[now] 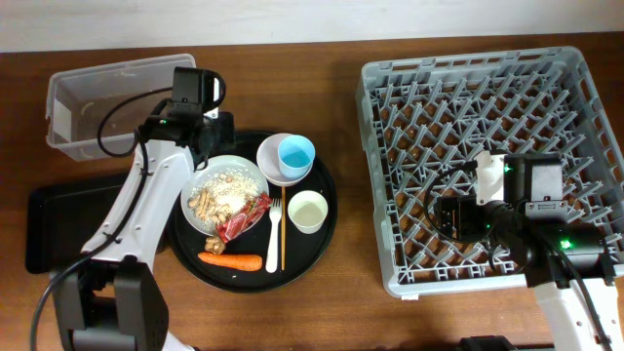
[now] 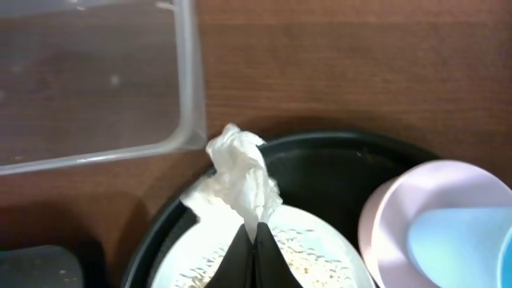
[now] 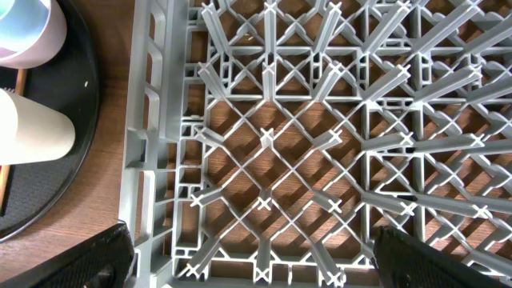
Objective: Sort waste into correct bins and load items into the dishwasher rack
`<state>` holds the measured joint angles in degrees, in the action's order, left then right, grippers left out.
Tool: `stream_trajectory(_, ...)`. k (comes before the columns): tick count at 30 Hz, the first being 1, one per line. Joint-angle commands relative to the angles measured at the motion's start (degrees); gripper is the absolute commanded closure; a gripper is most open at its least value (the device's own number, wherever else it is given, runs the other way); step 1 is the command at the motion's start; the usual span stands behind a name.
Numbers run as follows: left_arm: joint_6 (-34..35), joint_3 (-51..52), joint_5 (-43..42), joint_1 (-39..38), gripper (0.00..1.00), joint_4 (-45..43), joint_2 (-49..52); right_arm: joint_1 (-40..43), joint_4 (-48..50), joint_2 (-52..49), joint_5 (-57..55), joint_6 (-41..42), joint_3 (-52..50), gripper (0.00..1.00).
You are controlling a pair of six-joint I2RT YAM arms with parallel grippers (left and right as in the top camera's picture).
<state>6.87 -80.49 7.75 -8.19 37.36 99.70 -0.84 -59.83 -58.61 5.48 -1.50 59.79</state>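
Observation:
My left gripper [image 2: 256,232] is shut on the crumpled white paper scrap [image 2: 240,180] and holds it above the far rim of the white plate [image 1: 226,192], which carries rice-like crumbs [image 1: 220,198] and the red wrapper [image 1: 244,218]. The clear tub [image 1: 102,102] stands just left of it; its corner shows in the left wrist view [image 2: 188,120]. The black shallow tray [image 1: 58,226] lies at the far left. The carrot [image 1: 230,260], fork [image 1: 274,234], chopstick [image 1: 284,234], cream cup [image 1: 308,211] and blue cup [image 1: 295,153] inside the pinkish bowl [image 1: 273,161] sit on the round tray. My right gripper [image 3: 252,256] is open and empty above the grey rack [image 1: 487,156].
The big round black serving tray [image 1: 327,185] holds the dishes and waste between the tub and the rack. The rack's left wall [image 3: 152,144] stands close to the serving tray's right edge [image 3: 80,104]. Bare wooden table shows in front.

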Motion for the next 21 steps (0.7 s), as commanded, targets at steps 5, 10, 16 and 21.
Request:
stream_trajectory(5,-0.11,-4.09,5.79,3.32,0.99,-4.94,-2.99,-0.28,-0.02,-0.07,0.48,0.5,1.18,0.01)
stream_trajectory(10,-0.07,-4.09,5.79,8.02,1.0,-10.01,-2.91,-0.28,-0.02,-0.07,0.48,0.48,1.18,0.01)
stream_trajectory(16,-0.09,-4.09,5.57,12.07,0.99,-12.52,-0.98,-0.28,-0.07,-0.07,0.48,0.5,1.18,0.01)
stream_trajectory(21,-0.09,-4.09,4.98,12.85,0.39,-12.5,1.03,-0.28,-0.24,-0.07,0.48,0.5,1.18,0.02)
